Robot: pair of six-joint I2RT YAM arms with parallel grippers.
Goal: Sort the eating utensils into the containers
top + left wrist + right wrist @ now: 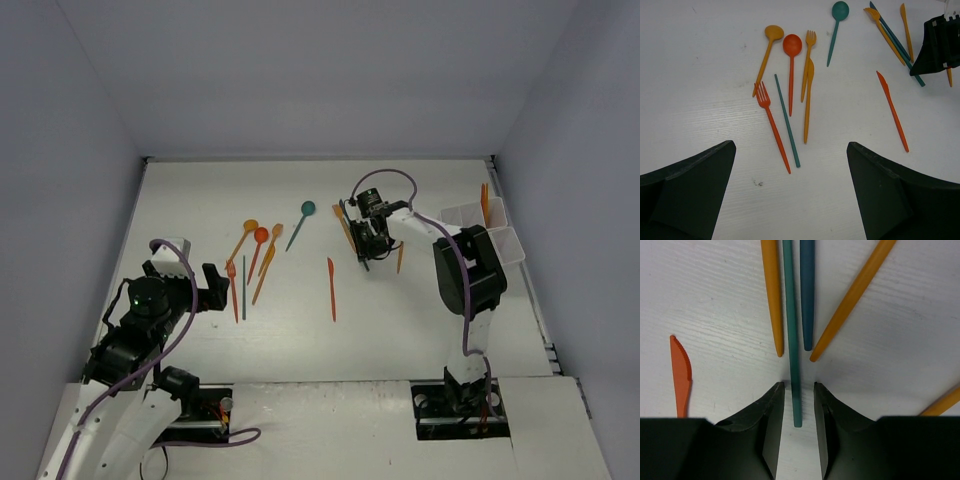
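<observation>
Three plain grey walls (300, 80) box in a white table (420, 340). Its top is matte, and close up it shows a fine wood-like grain and a few dark specks.

A lone red knife (331, 290) lies near the middle, thin flat plastic with a serrated edge. Left of the red knife lies a loose bunch:
- a yellow spoon (774, 33)
- a red spoon (792, 44)
- an orange fork (811, 37)
- an orange knife (809, 100)
- a red fork (763, 95)
- a slim teal stick (786, 120), whose head I cannot make out

A teal spoon (840, 10) with a round bowl lies behind the red knife, a little to its left.

Right of the red knife and slightly behind it, the right gripper (799, 386) is down at the table. Its black wedge-shaped fingers stand narrowly apart on either side of the end of a teal handle (791, 315), with a sliver of table showing on each side. Beside that handle lie a navy handle (807, 290) and orange handles (771, 290), all smooth tapered rods.

Far right of the red knife, at the table's edge, stands the white organizer (470, 215), thin-walled and open-topped. One orange utensil (485, 200) stands upright in it.

Well left of the red knife, the left gripper (220, 288) hovers with its jaws spread wide, holding nothing.
</observation>
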